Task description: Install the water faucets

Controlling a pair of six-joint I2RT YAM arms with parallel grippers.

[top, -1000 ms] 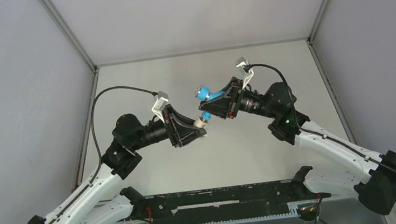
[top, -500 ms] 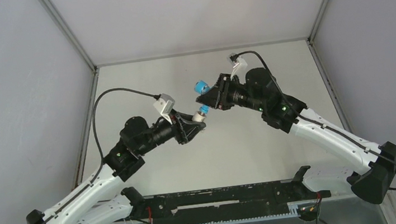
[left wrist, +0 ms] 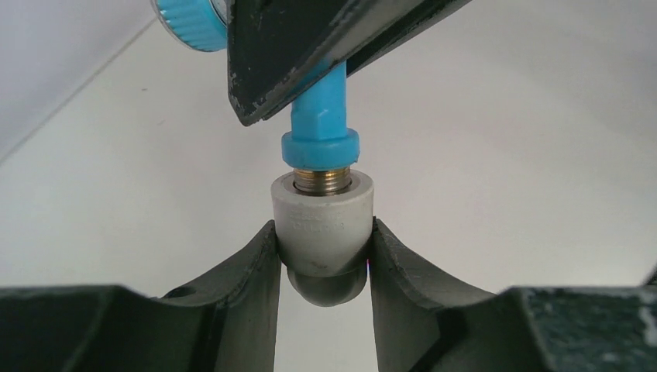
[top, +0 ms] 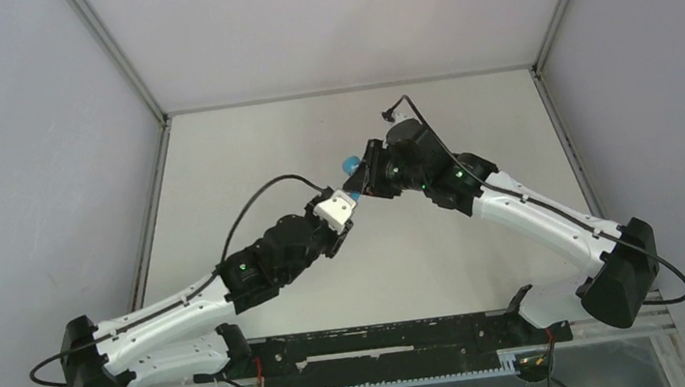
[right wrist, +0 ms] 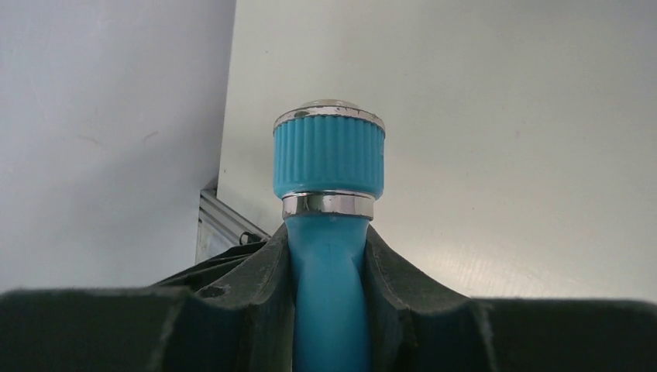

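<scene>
You have soft, even light from above; the table (top: 248,165) is bright, with barely any shadow around the faucet (top: 351,164). In your left wrist view the faucet's collar and the fitting (left wrist: 324,213) just under it are sharp. In your right wrist view the chrome ring on the faucet glints, and a pale glare lies on the table to the faucet's lower right.

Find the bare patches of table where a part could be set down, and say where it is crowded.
Bare table lies between the back wall and the meeting arms, in the near middle between left arm, right arm and the black rail, and in both far corners. Crowded: the centre, where the blue tap meets the white fitting.
</scene>
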